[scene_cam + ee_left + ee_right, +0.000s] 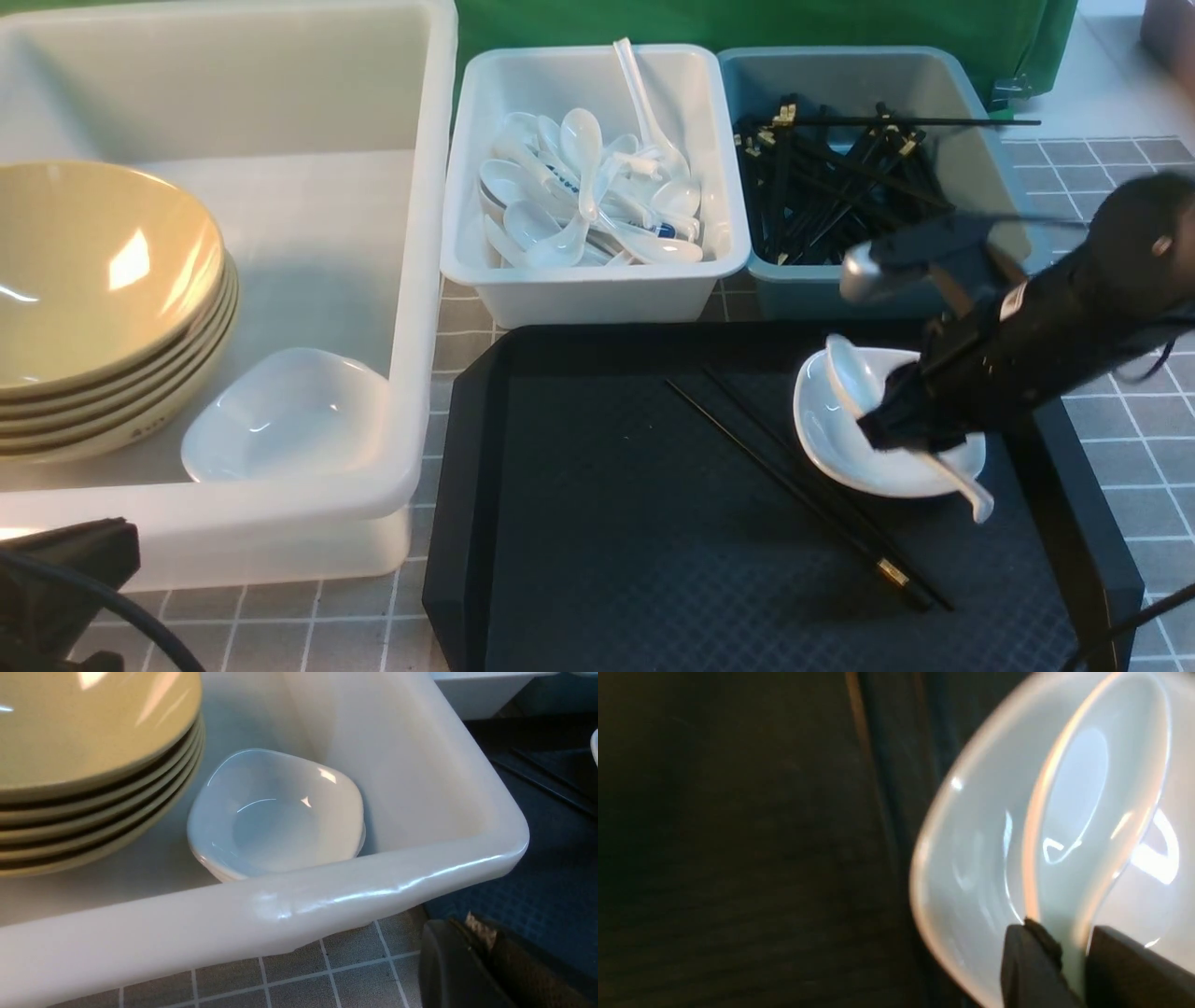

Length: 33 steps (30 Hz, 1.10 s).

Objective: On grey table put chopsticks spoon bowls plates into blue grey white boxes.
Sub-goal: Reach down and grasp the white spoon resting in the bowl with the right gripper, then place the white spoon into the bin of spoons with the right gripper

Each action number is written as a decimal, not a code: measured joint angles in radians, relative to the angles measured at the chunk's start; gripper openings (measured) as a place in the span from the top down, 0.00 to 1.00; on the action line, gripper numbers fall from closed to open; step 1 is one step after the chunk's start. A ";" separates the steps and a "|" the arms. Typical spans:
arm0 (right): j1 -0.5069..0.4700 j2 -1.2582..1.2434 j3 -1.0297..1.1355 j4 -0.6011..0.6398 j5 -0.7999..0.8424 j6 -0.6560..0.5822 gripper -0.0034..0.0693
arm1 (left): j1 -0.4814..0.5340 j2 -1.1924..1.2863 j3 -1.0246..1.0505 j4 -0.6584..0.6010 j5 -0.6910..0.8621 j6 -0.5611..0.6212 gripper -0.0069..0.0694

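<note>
Where the tub (411, 280) stands: far left on the table (1120, 448), holding stacked bowls (93, 280) and, in its near right corner, plates (289, 411).
Tray (607, 523): near, centre to right, carrying one plate (840, 448), chopsticks (878, 557) and the spoon (850, 373).
White bin (597, 289): far centre, heaped with spoons (588, 196).
Blue bin (803, 289): just right of it, full of more chopsticks.
Plate: right part of the tray, with the spoon lying in it, scoop far and handle over the near rim.
Chopsticks: just left of the plate, lying diagonally.
Risk, plate: the scoop rests inside the plate, so a skewed lift could drag or tip it.
Risk, grip: the handle is glossy and the scoop looks heavy, so even a hold this close to it could let the spoon swivel or slip.
Risk, bin: the heap is high, so a spoon dropped on it may slide off.
Right gripper (1073, 961): jaws drawn narrow round the spoon handle, and both pads look to touch it.
Left gripper (474, 942): jaws closed and empty, in front of the tub's near side.
</note>
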 joint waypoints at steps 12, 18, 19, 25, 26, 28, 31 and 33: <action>0.185 0.210 -0.545 0.011 -0.215 -0.062 0.71 | 0.000 -0.030 0.091 -0.111 -0.199 0.199 0.92; 0.185 0.457 -0.810 0.003 -0.216 -0.060 0.71 | 0.000 -0.056 0.107 -0.141 -0.221 0.206 0.92; 0.185 0.494 -0.842 0.001 -0.216 -0.060 0.71 | 0.000 -0.058 0.108 -0.141 -0.224 0.208 0.92; 0.185 0.648 -0.927 0.000 -0.267 -0.060 0.71 | 0.000 -0.061 0.109 -0.136 -0.223 0.212 0.92; 0.185 0.658 -0.929 0.000 -0.277 -0.060 0.71 | 0.000 -0.061 0.110 -0.135 -0.223 0.213 0.92; 0.185 0.670 -0.930 0.000 -0.288 -0.059 0.71 | 0.000 -0.061 0.114 -0.135 -0.227 0.214 0.92; 0.185 0.671 -0.931 0.000 -0.292 -0.059 0.65 | 0.000 -0.061 0.128 -0.135 -0.239 0.214 0.92; 0.185 0.661 -0.931 -0.012 -0.269 -0.057 0.56 | 0.000 -0.061 0.131 -0.135 -0.249 0.215 0.92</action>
